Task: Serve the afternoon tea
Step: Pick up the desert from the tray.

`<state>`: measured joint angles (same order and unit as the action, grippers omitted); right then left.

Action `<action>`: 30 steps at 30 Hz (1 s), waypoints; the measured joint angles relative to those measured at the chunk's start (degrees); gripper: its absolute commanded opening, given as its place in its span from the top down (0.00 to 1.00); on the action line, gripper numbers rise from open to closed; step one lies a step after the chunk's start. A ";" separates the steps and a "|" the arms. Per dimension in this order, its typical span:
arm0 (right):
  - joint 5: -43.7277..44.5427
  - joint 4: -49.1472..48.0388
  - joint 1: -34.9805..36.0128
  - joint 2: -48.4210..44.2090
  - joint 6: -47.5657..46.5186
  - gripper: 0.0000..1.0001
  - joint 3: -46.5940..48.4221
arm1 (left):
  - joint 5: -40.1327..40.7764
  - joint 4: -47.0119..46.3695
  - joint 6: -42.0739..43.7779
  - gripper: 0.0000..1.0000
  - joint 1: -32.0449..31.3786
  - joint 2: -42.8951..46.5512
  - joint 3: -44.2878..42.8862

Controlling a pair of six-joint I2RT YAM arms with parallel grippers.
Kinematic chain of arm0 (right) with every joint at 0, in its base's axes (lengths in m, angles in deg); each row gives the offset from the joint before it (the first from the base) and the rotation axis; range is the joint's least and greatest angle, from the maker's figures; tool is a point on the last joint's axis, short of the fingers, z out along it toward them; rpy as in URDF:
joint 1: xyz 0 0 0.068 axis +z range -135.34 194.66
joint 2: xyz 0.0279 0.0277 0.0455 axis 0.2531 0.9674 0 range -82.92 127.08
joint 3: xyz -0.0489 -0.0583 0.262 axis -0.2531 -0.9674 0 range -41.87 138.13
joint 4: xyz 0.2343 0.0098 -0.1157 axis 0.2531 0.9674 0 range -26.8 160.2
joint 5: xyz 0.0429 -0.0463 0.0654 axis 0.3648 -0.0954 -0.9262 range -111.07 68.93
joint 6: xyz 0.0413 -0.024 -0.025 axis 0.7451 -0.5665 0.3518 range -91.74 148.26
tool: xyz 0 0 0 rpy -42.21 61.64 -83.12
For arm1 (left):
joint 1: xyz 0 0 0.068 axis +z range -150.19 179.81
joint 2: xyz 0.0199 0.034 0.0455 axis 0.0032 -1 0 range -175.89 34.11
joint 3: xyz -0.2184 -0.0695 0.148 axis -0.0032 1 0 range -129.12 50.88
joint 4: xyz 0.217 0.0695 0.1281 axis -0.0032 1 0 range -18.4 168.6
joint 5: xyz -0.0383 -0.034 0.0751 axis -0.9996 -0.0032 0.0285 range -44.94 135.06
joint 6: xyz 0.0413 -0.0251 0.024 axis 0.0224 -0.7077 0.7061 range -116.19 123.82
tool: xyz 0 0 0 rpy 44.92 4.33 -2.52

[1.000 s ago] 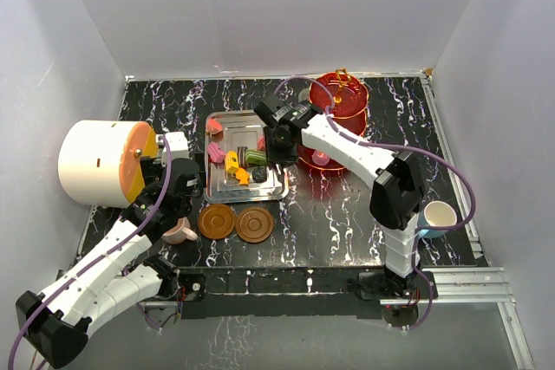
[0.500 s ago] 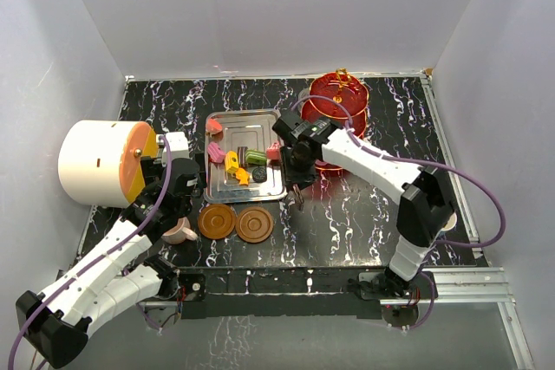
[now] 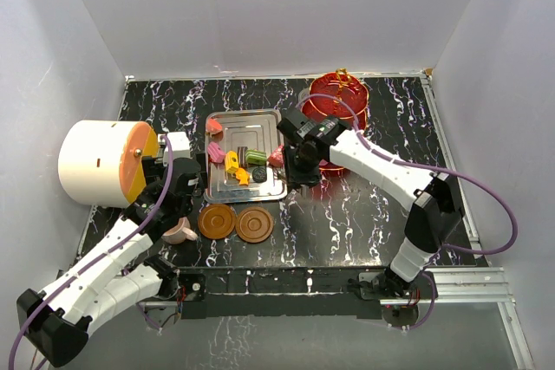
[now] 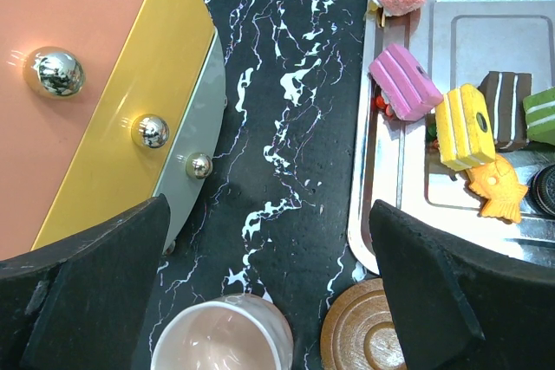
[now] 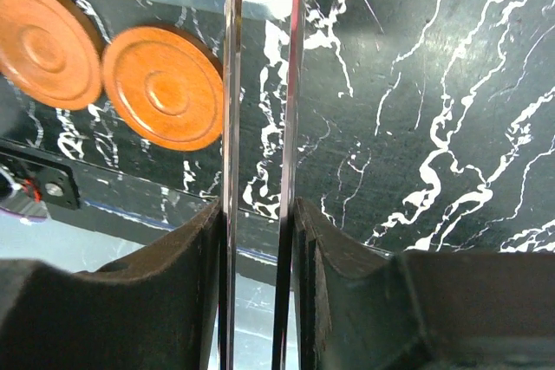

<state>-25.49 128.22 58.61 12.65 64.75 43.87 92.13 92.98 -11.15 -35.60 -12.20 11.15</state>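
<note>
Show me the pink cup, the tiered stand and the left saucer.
pink cup (image 4: 221, 340): left wrist view, its inside.
tiered stand (image 3: 328, 86): top external view, top tier.
left saucer (image 3: 217, 221): top external view, its centre.

the left arm (image 3: 95, 279) and right arm (image 3: 381, 169) are white rounded shells with black joints and black bases. a purple cable (image 3: 487, 190) loops along each. the left tool (image 4: 269, 214) and right tool (image 5: 256, 214) have thick matte black fingers (image 4: 87, 288) with blunt edges.
</note>
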 measured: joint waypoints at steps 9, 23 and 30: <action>3.54 -0.79 -0.02 -0.72 2.60 0.66 5.27 | -0.02 0.02 0.00 0.01 0.00 0.00 0.00; 5.88 -6.64 -1.51 -0.70 8.52 0.60 1.86 | -0.17 0.00 0.00 0.01 0.00 0.02 0.00; 4.85 -9.11 -2.86 -0.57 9.33 0.60 0.61 | -0.17 0.00 0.04 0.01 0.00 0.02 0.00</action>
<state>-20.64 119.10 55.74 12.08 74.08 44.48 91.95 92.98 -11.10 -35.60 -12.18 11.15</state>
